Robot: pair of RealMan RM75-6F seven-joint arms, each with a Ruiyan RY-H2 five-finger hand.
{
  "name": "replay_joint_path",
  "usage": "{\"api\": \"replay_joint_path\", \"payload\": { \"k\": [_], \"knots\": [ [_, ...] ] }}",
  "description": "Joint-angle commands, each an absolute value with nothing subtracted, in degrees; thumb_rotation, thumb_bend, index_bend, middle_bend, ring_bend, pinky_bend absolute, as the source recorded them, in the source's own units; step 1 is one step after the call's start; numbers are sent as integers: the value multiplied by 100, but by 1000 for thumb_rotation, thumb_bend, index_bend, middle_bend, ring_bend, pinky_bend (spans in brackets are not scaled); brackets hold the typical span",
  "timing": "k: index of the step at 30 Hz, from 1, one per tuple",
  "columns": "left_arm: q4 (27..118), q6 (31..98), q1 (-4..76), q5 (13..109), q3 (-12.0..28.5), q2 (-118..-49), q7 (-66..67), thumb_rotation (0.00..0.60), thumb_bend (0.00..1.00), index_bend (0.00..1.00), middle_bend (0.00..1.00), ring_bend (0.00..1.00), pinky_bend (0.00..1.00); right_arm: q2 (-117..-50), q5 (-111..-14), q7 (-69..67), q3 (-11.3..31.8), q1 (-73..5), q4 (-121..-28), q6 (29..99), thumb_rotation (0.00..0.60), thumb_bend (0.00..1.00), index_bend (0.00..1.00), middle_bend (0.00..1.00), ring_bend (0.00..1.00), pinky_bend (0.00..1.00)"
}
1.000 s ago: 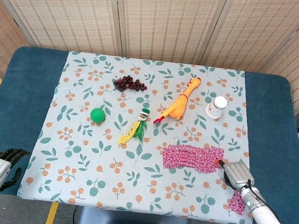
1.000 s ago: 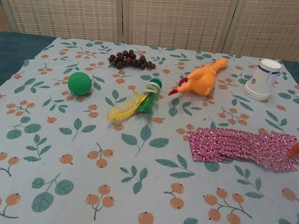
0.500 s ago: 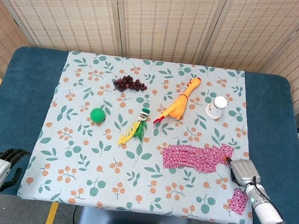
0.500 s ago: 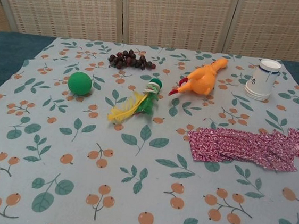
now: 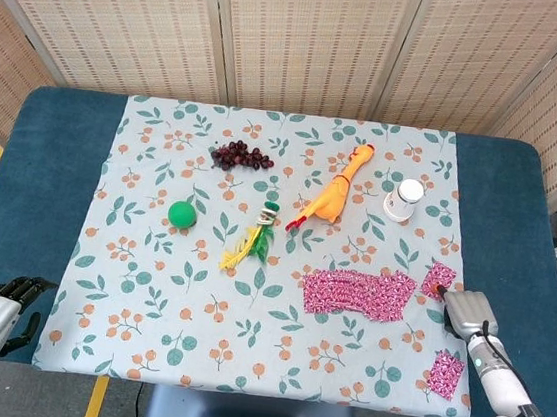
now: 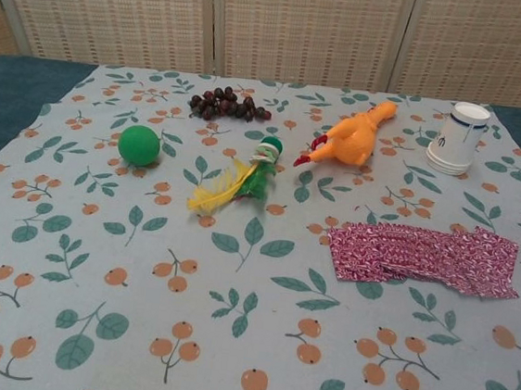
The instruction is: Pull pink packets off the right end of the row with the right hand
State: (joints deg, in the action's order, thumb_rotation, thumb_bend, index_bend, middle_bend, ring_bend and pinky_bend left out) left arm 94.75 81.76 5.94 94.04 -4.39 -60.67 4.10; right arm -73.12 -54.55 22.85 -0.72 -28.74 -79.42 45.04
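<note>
Pink packets [image 5: 357, 293] lie in a row near my right; one packet [image 5: 438, 278] sits apart under my right hand [image 5: 468, 313], whose fingertip presses it. Next I'd drag it nearer, beside the earlier-placed packet [image 5: 446, 373].

Bright, even, diffuse light from overhead in both views. Shadows short and soft under the orange rubber chicken [image 5: 333, 193] and white paper cup [image 6: 458, 137]. No glare. Focus sharp throughout.

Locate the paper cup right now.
Head view: the paper cup stands upside down on the cloth's right side, right of the rubber chicken, beyond the pink packet row.
</note>
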Motion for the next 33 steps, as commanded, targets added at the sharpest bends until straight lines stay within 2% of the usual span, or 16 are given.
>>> {"api": "replay_joint_path", "payload": {
  "k": [1, 8, 12, 15, 20, 23, 25, 27, 28, 29, 31, 33],
  "knots": [
    [9476, 8173, 595, 9403, -440, -6069, 413, 600, 594, 243, 263, 254, 436, -7310, -5347, 2351, -50, -2893, -7916, 4549, 600, 909, 203, 753, 861, 822],
    [9484, 8157, 599, 9394, -440, -6069, 430, 600, 594, 243, 263, 254, 436, -7229, -5492, 2129, 25, -2860, -8068, 4700, 600, 902, 191, 753, 861, 823],
    [9483, 8152, 601, 9392, -438, -6068, 427, 600, 594, 243, 263, 254, 436, -7124, -6525, 1397, -10, -2690, -8208, 5034, 600, 764, 137, 753, 861, 822],
    [9479, 8159, 600, 9396, -439, -6065, 409, 600, 594, 243, 263, 254, 436, -7072, -7401, 982, -118, -2447, -8254, 5724, 600, 736, 125, 753, 861, 822],
    [9474, 8172, 596, 9408, -443, -6062, 394, 600, 594, 243, 263, 254, 436, -7011, -7731, 1439, -172, -2039, -8545, 6669, 600, 724, 123, 753, 861, 822],
    [9472, 8175, 594, 9397, -437, -6059, 382, 600, 594, 243, 263, 254, 436, -7148, -7848, 1750, -71, -1768, -8634, 7380, 600, 606, 114, 753, 840, 807],
    [9469, 8181, 593, 9390, -431, -6057, 373, 600, 594, 243, 263, 254, 437, -7397, -8062, 1797, 52, -1559, -8448, 8050, 600, 463, 83, 681, 747, 738],
    [9462, 8185, 592, 9385, -426, -6059, 372, 600, 594, 243, 263, 254, 436, -7778, -8335, 1675, 221, -1373, -7980, 8788, 600, 338, 44, 521, 584, 632],
    [9459, 8181, 592, 9380, -427, -6060, 371, 600, 594, 243, 263, 254, 436, -7923, -8408, 1562, 280, -1313, -7759, 9014, 600, 288, 25, 422, 435, 578],
    [9457, 8177, 591, 9374, -427, -6060, 371, 600, 594, 243, 263, 254, 436, -8046, -8425, 1433, 347, -1261, -7586, 9179, 600, 242, 10, 304, 246, 522],
    [9447, 8173, 594, 9375, -426, -6064, 376, 600, 594, 243, 263, 254, 436, -8144, -8498, 1271, 406, -1238, -7338, 9297, 600, 207, 1, 168, 52, 465],
    [9451, 8153, 599, 9365, -427, -6066, 385, 600, 594, 243, 263, 254, 436, -8092, -8445, 1131, 443, -1203, -7366, 9250, 600, 201, 0, 75, 3, 425]
  ]
}}
